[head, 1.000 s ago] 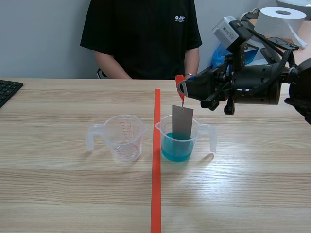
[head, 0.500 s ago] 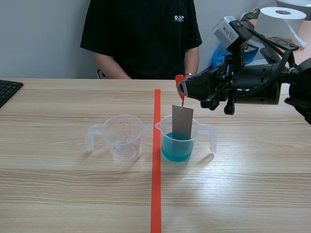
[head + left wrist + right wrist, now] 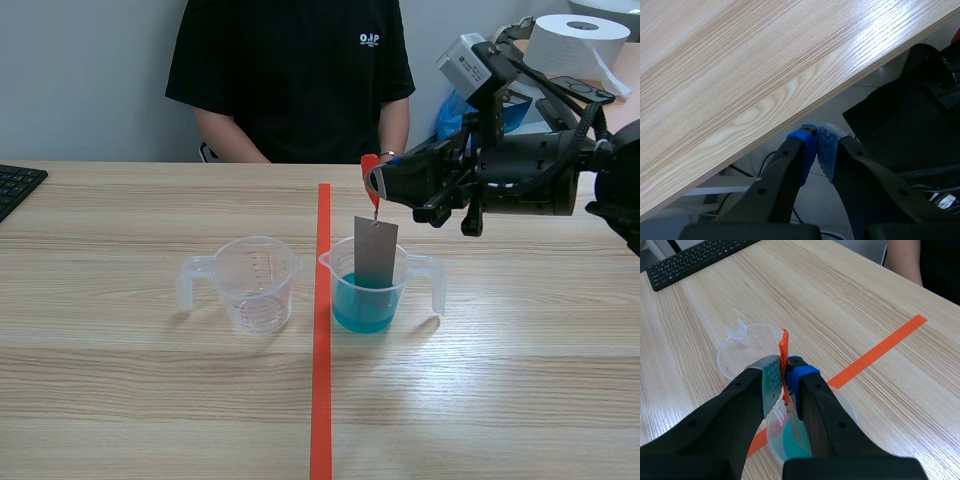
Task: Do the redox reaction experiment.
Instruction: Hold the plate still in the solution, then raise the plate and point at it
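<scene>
A grey metal sheet hangs from an orange clip over a clear cup of blue liquid, its lower edge inside the cup. My right gripper is shut on the orange clip, with the sheet and the blue liquid below its fingers. An empty clear measuring cup stands left of the tape line, also in the right wrist view as the empty cup. My left gripper is shut on nothing, off the table's edge, out of the scene view.
A person in a black shirt sits across the table. A keyboard lies at the far left edge. A paper roll and blue items sit behind the right arm. An orange tape line runs down the table's middle.
</scene>
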{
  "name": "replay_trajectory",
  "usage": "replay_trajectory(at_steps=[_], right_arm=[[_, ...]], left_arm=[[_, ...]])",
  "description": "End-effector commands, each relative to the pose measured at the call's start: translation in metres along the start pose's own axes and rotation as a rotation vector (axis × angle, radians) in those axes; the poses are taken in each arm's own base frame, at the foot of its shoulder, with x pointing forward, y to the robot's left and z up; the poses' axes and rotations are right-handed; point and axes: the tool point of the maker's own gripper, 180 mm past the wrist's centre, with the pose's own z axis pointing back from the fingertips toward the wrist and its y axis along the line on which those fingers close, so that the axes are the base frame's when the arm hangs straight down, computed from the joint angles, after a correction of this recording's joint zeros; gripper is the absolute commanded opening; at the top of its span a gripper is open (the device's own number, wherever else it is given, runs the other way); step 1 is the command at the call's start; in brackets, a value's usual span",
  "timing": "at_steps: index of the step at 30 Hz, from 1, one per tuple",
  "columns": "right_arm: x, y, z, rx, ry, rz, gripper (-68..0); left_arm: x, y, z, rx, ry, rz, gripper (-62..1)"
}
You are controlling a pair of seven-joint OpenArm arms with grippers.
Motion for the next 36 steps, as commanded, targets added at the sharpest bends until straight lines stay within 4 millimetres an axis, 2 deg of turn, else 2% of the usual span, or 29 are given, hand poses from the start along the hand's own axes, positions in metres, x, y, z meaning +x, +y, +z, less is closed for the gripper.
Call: replay_trajectory(at_steps=[1, 12, 15, 36], right_arm=[[0.013, -0.001, 0.003, 0.005, -0.021, 0.038, -65.8], [0.034, -0.003, 0.012, -0.010, -0.053, 0.073, -65.8], [0.044, 0.003, 0.015, 0.010, -0.068, 0.086, -65.8], [0.102, 0.051, 0.042, 0.122, -0.115, 0.186, -65.8]], left_arm=[[0.002, -0.001, 0.002, 0.003, -0.003, 0.006, -56.9], [0.001, -0.001, 0.002, 0.003, -0.002, 0.006, -56.9], [-0.003, -0.001, 0.002, 0.003, 0.025, 0.006, -56.9], [-0.002, -0.001, 0.002, 0.003, 0.017, 0.006, -56.9]])
